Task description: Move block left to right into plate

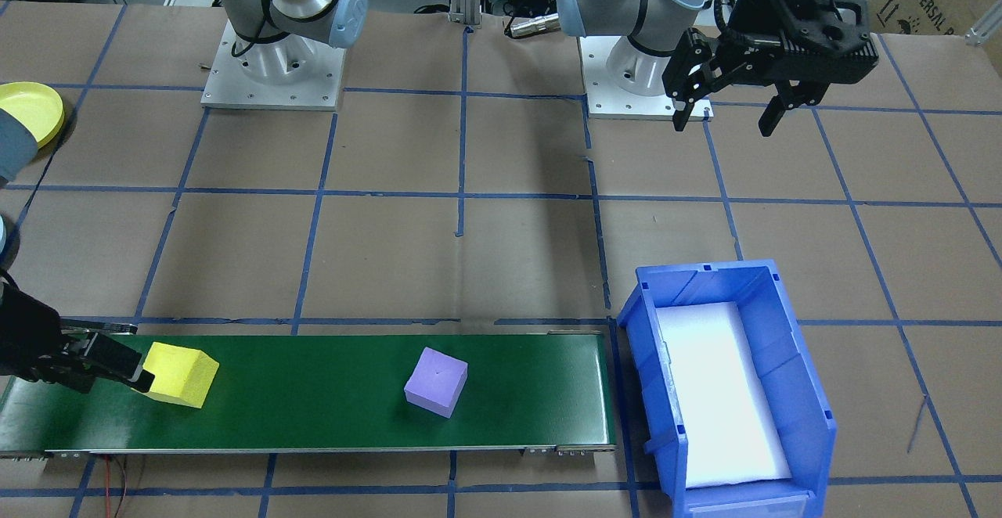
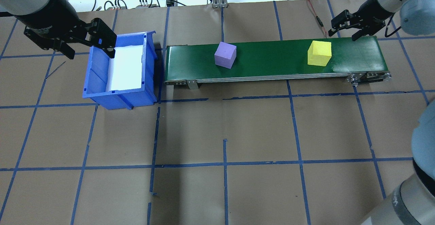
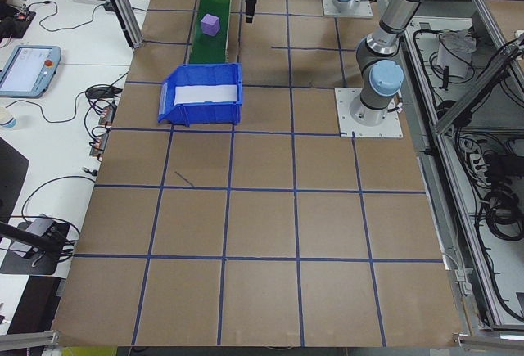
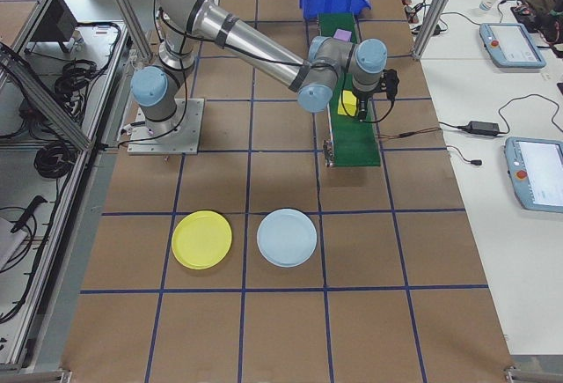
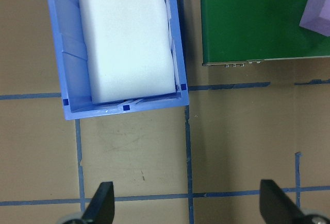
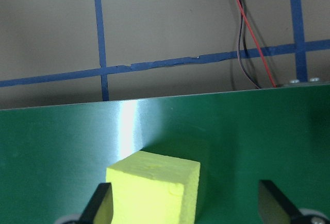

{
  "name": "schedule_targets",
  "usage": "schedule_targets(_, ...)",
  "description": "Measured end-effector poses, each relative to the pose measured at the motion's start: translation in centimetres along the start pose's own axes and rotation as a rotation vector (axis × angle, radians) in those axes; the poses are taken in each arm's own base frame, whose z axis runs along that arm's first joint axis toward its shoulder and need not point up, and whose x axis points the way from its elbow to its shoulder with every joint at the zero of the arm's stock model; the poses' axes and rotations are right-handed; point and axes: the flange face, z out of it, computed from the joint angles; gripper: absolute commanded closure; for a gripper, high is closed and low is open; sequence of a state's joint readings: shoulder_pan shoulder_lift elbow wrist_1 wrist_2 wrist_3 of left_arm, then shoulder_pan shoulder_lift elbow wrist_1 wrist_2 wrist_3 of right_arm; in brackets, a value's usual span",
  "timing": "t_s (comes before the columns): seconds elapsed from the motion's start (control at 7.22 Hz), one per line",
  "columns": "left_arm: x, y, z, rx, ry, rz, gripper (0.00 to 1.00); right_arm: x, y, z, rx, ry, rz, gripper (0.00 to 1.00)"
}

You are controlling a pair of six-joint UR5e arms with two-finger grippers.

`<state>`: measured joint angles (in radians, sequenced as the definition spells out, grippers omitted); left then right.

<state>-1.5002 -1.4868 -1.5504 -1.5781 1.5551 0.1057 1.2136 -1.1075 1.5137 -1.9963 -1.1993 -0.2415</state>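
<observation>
Open belt is left between the yellow block and the purple block on the green conveyor. The conveyor's left end is closed off by the blue bin. Bare counter is spread toward the robot.

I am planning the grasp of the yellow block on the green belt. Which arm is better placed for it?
The right. Its open gripper hangs at the yellow block on the belt, with the block between its fingers in the wrist view. The left gripper is far off, over the blue bin.

left gripper raised, right gripper low, jaws apart
</observation>
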Motion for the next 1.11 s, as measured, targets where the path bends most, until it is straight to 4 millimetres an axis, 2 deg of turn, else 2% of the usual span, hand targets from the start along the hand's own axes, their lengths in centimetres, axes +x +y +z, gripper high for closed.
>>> schedule_targets(0.28, 0.0, 0.0, 0.0, 0.0, 0.004, 0.0, 0.0, 0.4, 0.1, 2.2, -0.029, -0.037, 0.053, 0.0)
schedule_targets(0.42, 0.0, 0.0, 0.0, 0.001, 0.004, 0.0, 0.0, 0.9, 0.7, 3.2, -0.055, -0.02, 0.061, 0.15)
schedule_targets(0.69, 0.0, 0.0, 0.0, 0.001, 0.003, 0.001, 0.0, 2.1, 1.7, 4.4, -0.105, 0.07, 0.066, 0.66)
schedule_targets(0.83, 0.0, 0.0, 0.0, 0.001, 0.003, 0.0, 0.0, 2.4, 1.8, 4.1, -0.111, 0.108, 0.062, 0.77)
schedule_targets(1.11, 0.0, 0.1, 0.1, 0.0, 0.002, 0.0, 0.0, 2.6, 2.0, 2.2, -0.11, 0.193, 0.006, 0.79)
